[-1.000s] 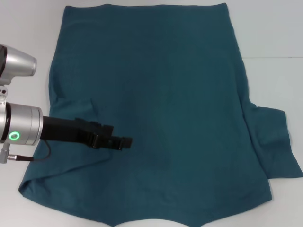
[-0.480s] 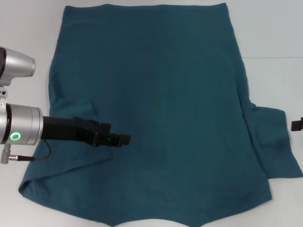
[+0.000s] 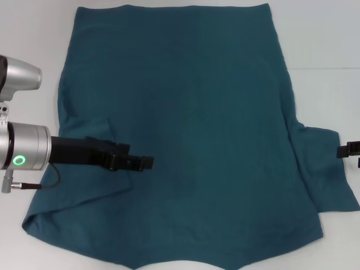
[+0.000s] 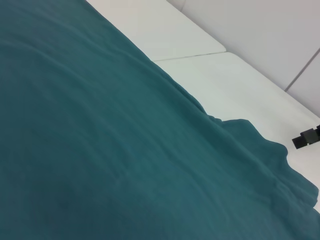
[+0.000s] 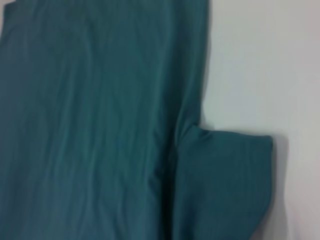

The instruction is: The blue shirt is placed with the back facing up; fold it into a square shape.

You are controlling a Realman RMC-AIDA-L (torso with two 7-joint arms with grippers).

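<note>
The blue shirt (image 3: 191, 124) lies spread out with its plain back up, its hem toward the far side of the table. Its left sleeve is folded in onto the body, leaving a slanted fold (image 3: 84, 199) near the left front corner. The right sleeve (image 3: 323, 169) still sticks out flat to the right, and the right wrist view shows it too (image 5: 225, 175). My left gripper (image 3: 147, 163) hovers over the shirt's lower left part, pointing right. Only the tip of my right gripper (image 3: 344, 150) shows at the right edge, just beside the right sleeve; the left wrist view catches it too (image 4: 306, 138).
The white table (image 3: 320, 45) has bare strips left and right of the shirt. A seam between two tabletops (image 4: 190, 55) runs across on the right. The shirt's collar end reaches the near edge of the head view.
The right gripper has come into view at the right edge and moved in toward the right sleeve. The left gripper has drifted slightly left and up over the shirt.
</note>
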